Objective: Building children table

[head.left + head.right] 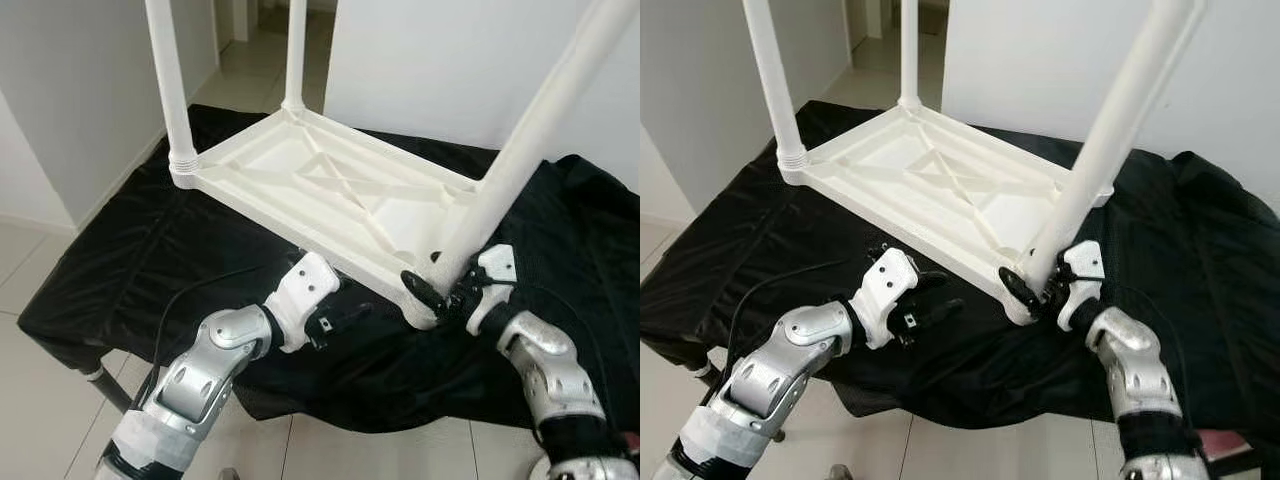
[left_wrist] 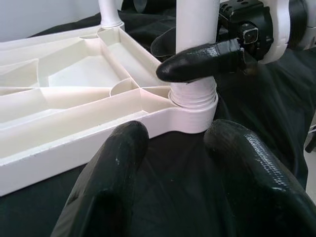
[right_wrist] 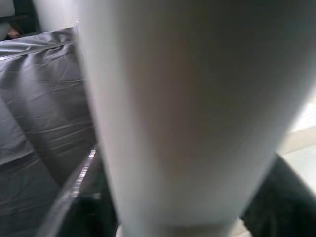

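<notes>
Left eye view, surface: a black cloth [image 1: 120, 270], creased and slightly shiny, covers a low stand whose dark metal leg [image 1: 108, 385] pokes out at the near left corner.
Room: pale glossy floor tiles [image 1: 30, 270], white walls [image 1: 450, 60], and a tiled passage opening behind the far left corner.
Writing: none that I can read on any part.
Children's table: the white plastic tabletop [image 1: 330, 195] lies upside down in the middle of the cloth, its underside a shallow tray with raised ribs crossing in an X.
Legs: round, smooth white tubes; two stand upright in the far left corner [image 1: 170, 90] and the far corner [image 1: 295, 50], each with a ringed collar at its base.
Near right leg: this leg [image 1: 530, 140] stands upright, its ridged foot seated in the round corner socket [image 2: 192, 106].
Right gripper [image 1: 440, 290]: black fingers closed around that leg just above the socket.
Left gripper [image 1: 335, 320]: low over the cloth just beside the tabletop's near edge, its fingers [image 2: 106, 182] parted and holding nothing.
</notes>
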Robot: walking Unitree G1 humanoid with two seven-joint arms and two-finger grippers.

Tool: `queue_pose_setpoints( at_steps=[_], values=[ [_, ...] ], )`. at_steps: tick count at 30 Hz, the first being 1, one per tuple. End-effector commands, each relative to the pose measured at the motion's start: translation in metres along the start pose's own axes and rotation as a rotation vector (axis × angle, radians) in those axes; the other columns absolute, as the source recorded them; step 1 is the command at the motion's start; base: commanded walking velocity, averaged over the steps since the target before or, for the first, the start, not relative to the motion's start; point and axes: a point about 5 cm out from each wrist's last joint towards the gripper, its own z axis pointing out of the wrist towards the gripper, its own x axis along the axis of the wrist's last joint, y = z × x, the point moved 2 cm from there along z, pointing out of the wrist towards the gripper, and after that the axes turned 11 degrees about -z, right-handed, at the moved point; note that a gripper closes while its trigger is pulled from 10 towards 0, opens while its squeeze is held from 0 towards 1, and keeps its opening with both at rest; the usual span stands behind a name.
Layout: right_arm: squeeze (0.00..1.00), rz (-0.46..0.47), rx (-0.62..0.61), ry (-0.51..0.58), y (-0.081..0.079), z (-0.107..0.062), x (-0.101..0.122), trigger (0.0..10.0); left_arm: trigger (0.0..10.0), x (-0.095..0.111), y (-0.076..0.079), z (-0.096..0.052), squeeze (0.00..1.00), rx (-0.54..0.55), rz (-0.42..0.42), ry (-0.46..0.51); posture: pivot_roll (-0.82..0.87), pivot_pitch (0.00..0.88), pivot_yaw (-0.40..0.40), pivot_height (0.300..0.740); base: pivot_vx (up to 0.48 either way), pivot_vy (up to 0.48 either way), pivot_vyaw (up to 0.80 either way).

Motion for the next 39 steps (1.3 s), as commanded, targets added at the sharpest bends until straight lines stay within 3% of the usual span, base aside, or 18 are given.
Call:
queue_pose_setpoints(
  at_steps=[1,10,19,20,25,27,36,38,39],
  values=[
    [0.00,-0.004,0.027,-0.008,-0.001,0.002,-0.002,0.0,10.0,0.000,0.000,0.000,0.00,-0.002,-0.001,-0.006,0.01,0.020,-0.049,0.740,0.000,0.000,0.00],
    [0.00,0.050,0.025,0.016,-0.004,-0.002,-0.005,0.0,10.0,-0.001,0.001,0.001,0.00,0.002,-0.006,-0.003,0.00,0.033,-0.055,0.740,0.000,0.000,0.00],
    [0.00,0.097,-0.139,0.041,-0.010,-0.011,-0.005,0.0,10.0,0.000,-0.001,0.004,0.00,-0.003,-0.007,0.001,-0.02,0.040,-0.050,0.740,0.000,0.000,0.00],
    [0.00,0.110,-0.181,0.033,-0.013,-0.011,-0.005,10.0,10.0,0.000,0.000,0.005,0.00,-0.011,-0.008,0.002,-0.03,0.043,-0.047,0.740,0.000,0.000,0.00],
    [0.00,0.121,-0.256,0.014,-0.019,-0.011,-0.006,10.0,10.0,0.001,0.003,0.007,0.00,-0.023,-0.009,0.002,-0.03,0.049,-0.045,0.740,0.000,0.000,0.00],
    [0.00,0.098,-0.387,-0.021,-0.021,-0.013,-0.008,10.0,10.0,0.000,0.003,0.007,0.00,-0.023,-0.011,0.000,-0.03,0.057,-0.056,0.740,0.000,0.000,0.00],
    [0.00,0.115,-0.544,-0.043,-0.024,-0.017,-0.009,10.0,10.0,-0.003,-0.001,0.003,0.00,0.008,-0.017,-0.002,-0.03,0.059,-0.068,0.740,0.000,0.000,0.00],
    [0.00,0.135,-0.703,-0.077,-0.026,-0.019,-0.011,10.0,10.0,-0.003,-0.005,0.003,0.00,0.025,-0.021,0.001,-0.03,0.055,-0.079,0.740,0.000,0.000,0.00],
    [0.00,0.135,-0.703,-0.077,-0.026,-0.019,-0.011,10.0,10.0,-0.003,-0.005,0.003,0.00,0.025,-0.021,0.001,-0.03,0.055,-0.079,0.740,0.000,0.000,0.00]
  ],
)
